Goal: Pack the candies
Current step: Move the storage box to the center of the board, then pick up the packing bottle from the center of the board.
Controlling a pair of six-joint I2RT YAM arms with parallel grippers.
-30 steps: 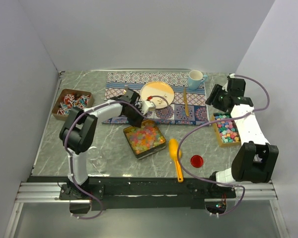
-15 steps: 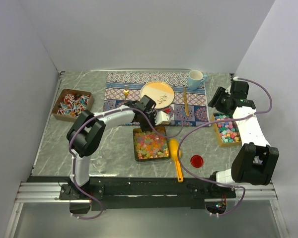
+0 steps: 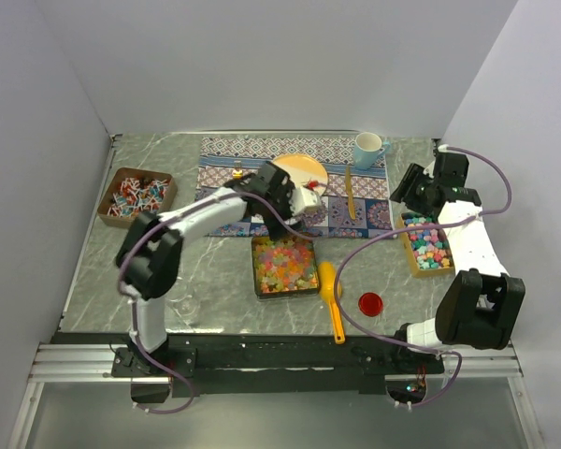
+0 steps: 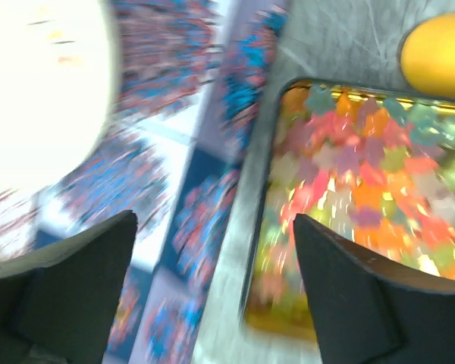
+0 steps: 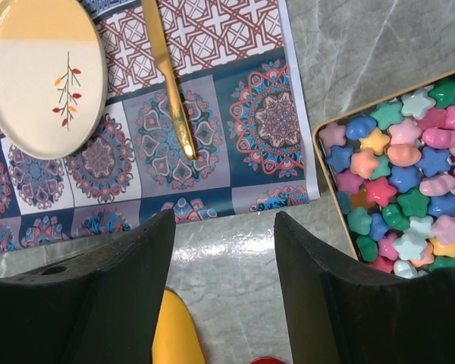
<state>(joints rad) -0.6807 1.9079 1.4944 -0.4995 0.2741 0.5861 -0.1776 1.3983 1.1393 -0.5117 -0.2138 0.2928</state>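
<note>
On my left, a box of wrapped sweets (image 3: 136, 195) sits on the worktop (image 3: 93, 271). My left gripper (image 3: 297, 220) hangs released with nothing between its jaws, over the patterned mat's (image 3: 262, 150) near edge. The candies (image 3: 283, 264) fill the square tin (image 3: 253, 267) just below it, with a yellow scoop (image 3: 329, 283) beside. My right gripper (image 3: 413, 187) is spread and empty, near the star-sweet tray (image 3: 406, 245).

The candies (image 3: 284, 266) are a loose heap of small glossy pieces in mixed pink, orange, yellow and green, filling a shallow square tin (image 3: 256, 272) roughly to its rim. The tin sits flat just left of the yellow scoop (image 3: 329, 281), whose bowl nearly touches its right edge. The left wrist view shows them blurred.
</note>
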